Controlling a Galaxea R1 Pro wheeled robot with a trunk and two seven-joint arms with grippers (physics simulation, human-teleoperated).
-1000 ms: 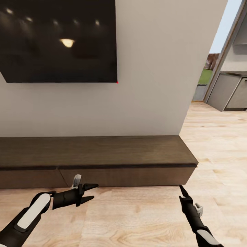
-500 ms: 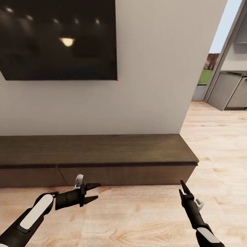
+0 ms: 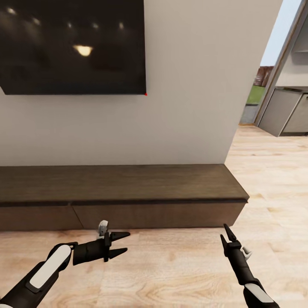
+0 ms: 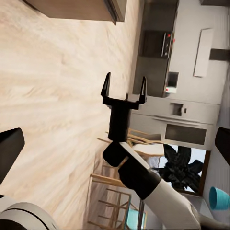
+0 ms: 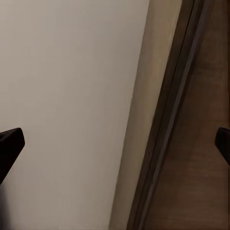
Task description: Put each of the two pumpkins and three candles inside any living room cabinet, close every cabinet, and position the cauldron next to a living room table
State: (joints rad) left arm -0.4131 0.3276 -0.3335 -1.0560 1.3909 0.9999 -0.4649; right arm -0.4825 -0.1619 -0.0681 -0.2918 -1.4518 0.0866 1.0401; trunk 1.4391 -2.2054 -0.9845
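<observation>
The cabinet is a long, low dark brown unit against the white wall, and its flat fronts are closed. My left gripper hovers open over the floor just in front of the cabinet's middle, with nothing between its fingers. My right gripper is open and empty too, over the floor near the cabinet's right end; it also appears in the left wrist view with its fingers apart. The right wrist view looks at the cabinet top where it meets the wall. The pumpkins, candles, cauldron and table are out of view.
A large dark TV hangs on the wall above the cabinet. Light wooden floor spreads in front and to the right. Past the wall's right end is a kitchen with grey units. A fridge and wooden chairs stand farther off.
The whole view has shifted slightly, so the camera moved. My left gripper has reached a little to the right. My right gripper has shifted slightly left. Both stay open.
</observation>
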